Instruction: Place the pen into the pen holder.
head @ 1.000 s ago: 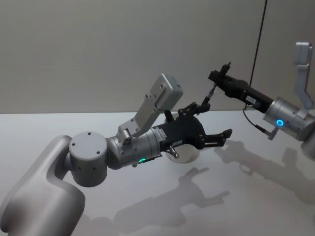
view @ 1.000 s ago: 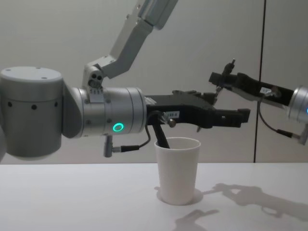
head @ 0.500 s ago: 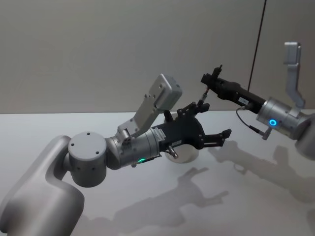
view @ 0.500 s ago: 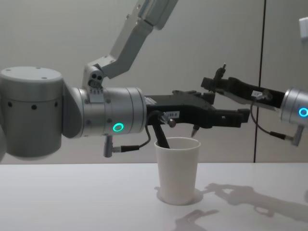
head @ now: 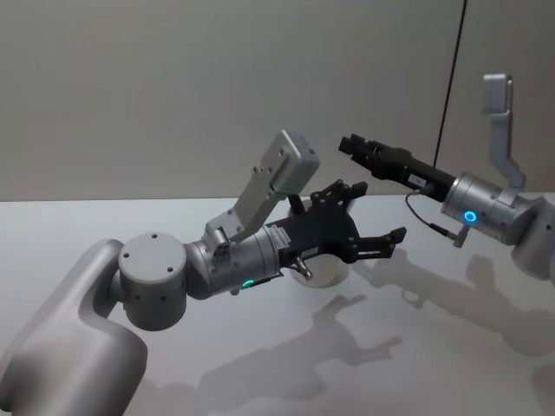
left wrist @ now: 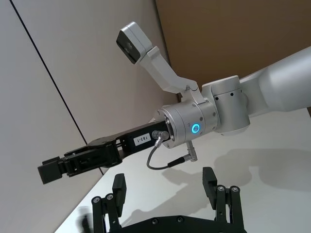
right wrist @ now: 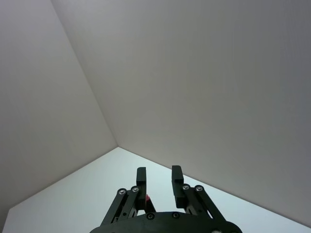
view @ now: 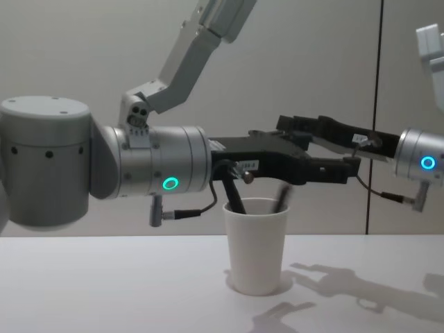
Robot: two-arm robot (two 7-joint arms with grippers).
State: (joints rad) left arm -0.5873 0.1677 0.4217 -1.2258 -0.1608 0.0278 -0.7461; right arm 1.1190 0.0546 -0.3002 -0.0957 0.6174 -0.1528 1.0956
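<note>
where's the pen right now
In the chest view the pen leans blurred in the mouth of the pen holder, mid-table, under the open left gripper.

The left gripper [head: 368,217] reaches over the white pen holder [head: 325,274] on the pale desk [head: 451,347], its black fingers [head: 388,240] spread apart. The right gripper [head: 345,143] hangs higher, just behind it

Bare white table [view: 104,291], grey wall [head: 173,87]
</note>
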